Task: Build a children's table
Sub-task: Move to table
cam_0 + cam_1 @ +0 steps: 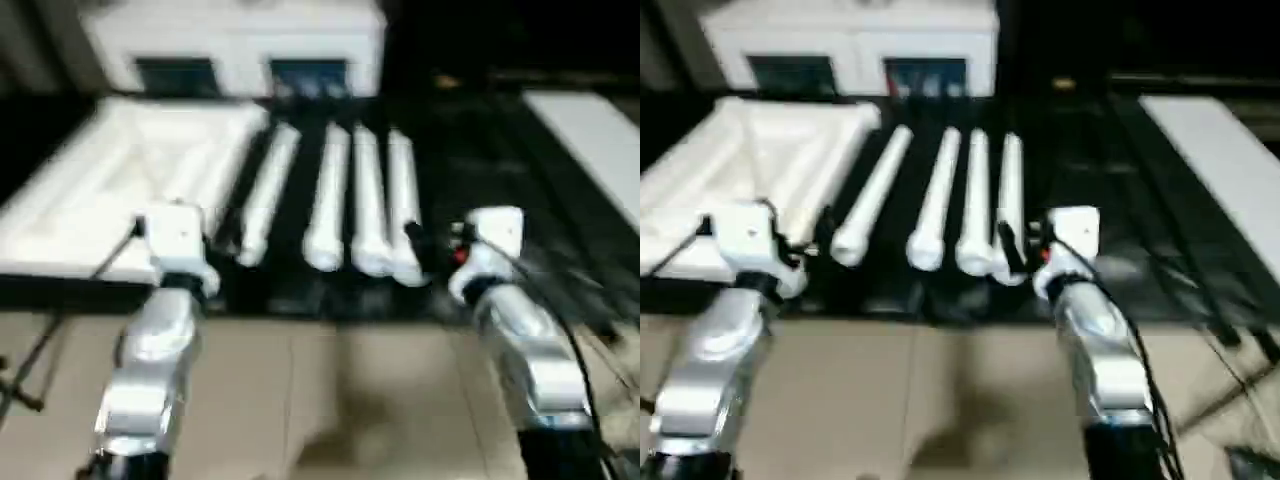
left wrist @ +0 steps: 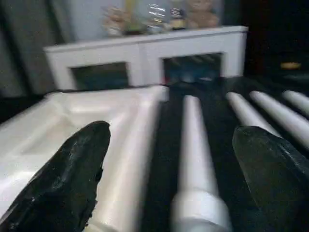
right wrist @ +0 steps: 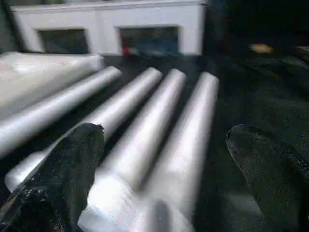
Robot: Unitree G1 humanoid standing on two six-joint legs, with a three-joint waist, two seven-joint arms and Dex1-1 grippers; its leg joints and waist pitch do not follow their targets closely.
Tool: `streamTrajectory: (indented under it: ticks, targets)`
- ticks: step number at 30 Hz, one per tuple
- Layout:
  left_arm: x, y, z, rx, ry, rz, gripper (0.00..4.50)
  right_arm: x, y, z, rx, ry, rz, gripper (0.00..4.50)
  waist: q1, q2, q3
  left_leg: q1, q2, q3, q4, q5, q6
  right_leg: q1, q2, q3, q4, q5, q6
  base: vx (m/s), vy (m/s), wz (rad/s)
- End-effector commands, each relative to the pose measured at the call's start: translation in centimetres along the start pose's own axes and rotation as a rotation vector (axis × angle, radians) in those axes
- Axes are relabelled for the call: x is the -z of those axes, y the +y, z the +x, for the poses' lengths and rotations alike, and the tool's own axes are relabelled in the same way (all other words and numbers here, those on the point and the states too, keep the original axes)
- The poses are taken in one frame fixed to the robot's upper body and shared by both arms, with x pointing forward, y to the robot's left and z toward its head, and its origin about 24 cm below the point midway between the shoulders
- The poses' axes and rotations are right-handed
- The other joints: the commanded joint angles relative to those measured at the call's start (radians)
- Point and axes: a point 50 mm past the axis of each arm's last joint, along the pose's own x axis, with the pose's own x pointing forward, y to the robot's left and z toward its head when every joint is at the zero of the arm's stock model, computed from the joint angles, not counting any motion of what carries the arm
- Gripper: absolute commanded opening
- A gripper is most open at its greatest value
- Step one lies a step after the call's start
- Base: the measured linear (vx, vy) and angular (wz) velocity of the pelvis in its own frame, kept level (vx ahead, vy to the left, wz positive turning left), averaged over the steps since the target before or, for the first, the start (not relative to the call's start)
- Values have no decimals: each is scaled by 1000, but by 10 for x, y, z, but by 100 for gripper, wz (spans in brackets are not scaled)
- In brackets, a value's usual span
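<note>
Four table legs (image 1: 350, 200) are laid lengthwise straight ahead of the right hand (image 3: 164, 188) (nearest arm, both hands wide open and empty), with the left hand (image 2: 169, 179) lined up on the leftmost leg (image 2: 195, 159).

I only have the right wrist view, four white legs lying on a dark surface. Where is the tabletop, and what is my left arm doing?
Observer: The tabletop lies ribbed side up, to the left of the four legs.
Operator: And the left gripper?
Observer: The left gripper is open, empty, its fingers straddling the gap between the tabletop edge and the leftmost leg.
Operator: Anything behind the parts?
Observer: Small figures stand on top of the white cabinet.
</note>
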Motion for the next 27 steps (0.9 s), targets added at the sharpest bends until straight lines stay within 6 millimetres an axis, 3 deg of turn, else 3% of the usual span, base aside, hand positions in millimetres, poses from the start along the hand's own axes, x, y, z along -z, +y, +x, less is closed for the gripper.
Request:
streamTrajectory:
  ticks: [1, 2, 3, 4, 5, 6, 7, 8, 9, 10, 11, 12, 13, 14, 15, 16, 17, 18, 19, 20, 21, 22, 23, 24, 25, 26, 27]
  targets:
    - [-3, -4, 2, 16, -9, -8, 450, -8, 3, -1, -8, -22, -21, 449, -81, 44, -66, 186, 150, -170, -126, 255, 406, -125, 0, -42, 122, -65, 62, 63, -14, -37]
    - [-4, -5, 3, 25, -11, -16, 450, -11, 2, -2, -1, -30, -21, 449, -64, 30, -66, 196, 165, -164, -105, 141, 426, -198, -34, -7, 148, -52, 43, 139, 5, -30]
    - [-4, -6, 3, 29, -11, -19, 450, -12, 2, -2, 1, -32, -25, 449, -71, 32, -65, 194, 141, -137, -113, 58, 360, -213, -31, -4, 150, 41, 61, 138, 42, 11]
    - [-3, -6, 3, 31, -9, -20, 450, -13, 2, -3, 3, -33, -30, 449, -73, 18, -53, 177, 135, -118, -132, 28, 340, -217, -29, -1, 150, 86, 65, 138, 42, 11]
    - [-1, -8, 2, 37, -3, -25, 450, -13, 2, -6, 8, -32, -38, 449, -81, 7, -34, 154, 136, -91, -169, -47, 337, -221, -39, 10, 141, 168, 49, 105, 26, 6]
    - [0, -8, 2, 39, 0, -27, 450, -13, 1, -7, 10, -31, -38, 449, -81, -5, -18, 130, 125, -66, -191, -133, 327, -206, -42, 14, 118, 205, 26, 100, -24, 2]
    - [4, -9, -1, 44, 11, -31, 450, -10, 2, -12, 25, -21, -41, 449, -74, -47, 1, 119, 60, 8, -198, -434, 218, -154, -78, 57, -54, 157, -45, 100, -24, 2]
    - [5, -8, -3, 45, 18, -37, 450, -8, 3, -15, 35, -12, -45, 449, -60, -81, -10, 137, -25, 66, 5, -327, 132, -127, -159, 156, -198, -563, -5, 102, -97, 4]
    - [6, -8, -3, 45, 20, -41, 450, -8, 4, -16, 36, -11, -45, 449, -69, -83, -9, 121, -29, 57, 65, -216, 114, -106, -202, 190, -221, -781, -42, 110, -126, 6]
    - [6, -7, -4, 37, 20, -63, 450, -6, 5, -17, 39, -4, -48, 449, -65, -70, -14, 52, -28, 26, 80, -129, 63, -44, -204, 218, -185, -796, -94, 190, -146, 7]
    - [6, -6, -4, 31, 21, -79, 450, -5, 6, -18, 41, 2, -50, 449, -65, -79, -10, 36, -27, 15, 80, -105, 49, -37, -191, 210, -174, -730, -106, 145, -75, 4]
    - [5, -4, -4, 22, 27, -84, 450, -5, 8, -18, 44, 2, -48, 449, -60, -61, -22, 16, -25, -3, 64, -37, 35, -20, -171, 203, -147, -466, -170, 140, -42, 11]
    - [4, -2, -3, 13, 22, -75, 450, -5, 8, -17, 45, 4, -42, 449, -61, -58, -28, 17, -22, -5, 47, 11, 33, -26, -155, 196, -140, -306, -210, 106, -11, 26]
    - [3, 0, 0, 8, 24, -67, 450, -4, 7, -14, 44, 6, -41, 449, -52, -50, -33, 10, -4, -10, -13, 155, 35, -49, -113, 165, -112, 44, -268, 106, -11, 26]
    - [3, 3, 4, -2, 25, -44, 450, -2, 5, -10, 49, 17, -48, 449, -56, -33, -33, 28, 19, 3, -82, 244, 30, -77, -63, 104, -97, 180, -258, 94, 32, 14]
    - [3, 5, 5, -13, 23, -26, 450, 1, 4, -8, 56, 28, -53, 449, -48, 6, -46, 39, 51, -9, -105, 308, 31, -89, -68, 79, -72, 244, -227, 103, 54, -5]
    - [-2, 5, 7, 1, -1, -20, 450, -2, 1, -2, 58, 34, -46, 449, -50, 12, -51, 49, 106, -33, -104, 332, 69, -117, -69, 73, -39, 345, -185, 103, 54, -5]
    - [-3, 5, 7, 2, -3, -20, 450, -2, 1, -2, 58, 34, -45, 449, -48, 11, -65, 79, 120, -37, -86, 368, 92, -137, -86, 75, -29, 407, -195, 87, 76, 0]
    - [-3, 5, 8, 0, -8, -17, 450, -3, -1, 1, 62, 39, -45, 449, -49, 2, -75, 60, 96, -21, -70, 395, 164, -125, -111, 84, -20, 530, -232, 35, 98, 8]
    - [0, 6, 6, -12, 2, -14, 450, -3, -4, 4, 69, 44, -54, 449, -20, -38, -76, -1, 51, 11, -38, 239, 254, -94, -174, 128, -47, 667, -268, 35, 98, 8]
    - [1, 6, 5, -17, 10, -14, 450, -3, -5, 4, 71, 45, -57, 449, -4, -46, -73, -15, 59, 8, -15, 143, 255, -90, -224, 155, -76, 659, -271, -8, 131, 18]
    - [2, 6, 4, -18, 16, -13, 450, -5, -6, 6, 73, 44, -58, 449, 15, -34, -77, 0, 80, 12, 22, 45, 183, -102, -253, 216, -106, 596, -263, -32, 205, 3]
    - [2, 6, 2, -23, 18, -8, 450, -11, -9, 9, 85, 40, -39, 449, 38, -48, -64, -37, 88, -18, 71, -108, 73, -78, -292, 287, -126, 497, -263, -32, 205, 3]
    - [2, 6, 2, -23, 18, -8, 450, -11, -9, 9, 85, 40, -39, 449, 46, -32, -59, -31, 99, -34, 74, -129, 10, -86, -275, 302, -131, 402, -265, -46, 270, -40]
    - [3, 6, 2, -30, 21, -16, 450, -14, -11, 13, 78, 37, -45, 449, 50, -32, -53, 25, 59, 2, -31, -104, -45, -110, -88, 264, -110, 208, -215, -64, 299, -51]
    - [5, 6, 2, -30, 24, -12, 450, -15, -11, 15, 64, 38, -64, 449, 50, -20, -50, 70, 61, 18, -82, -93, 3, -160, -29, 228, -92, 173, -150, -64, 299, -51]
    - [7, 6, 3, -30, 28, -7, 450, -15, -10, 17, 52, 45, -80, 449, -8, 5, -57, 163, 114, 42, -146, -134, 86, -285, 14, 68, 48, -19, -96, -81, 313, -48]
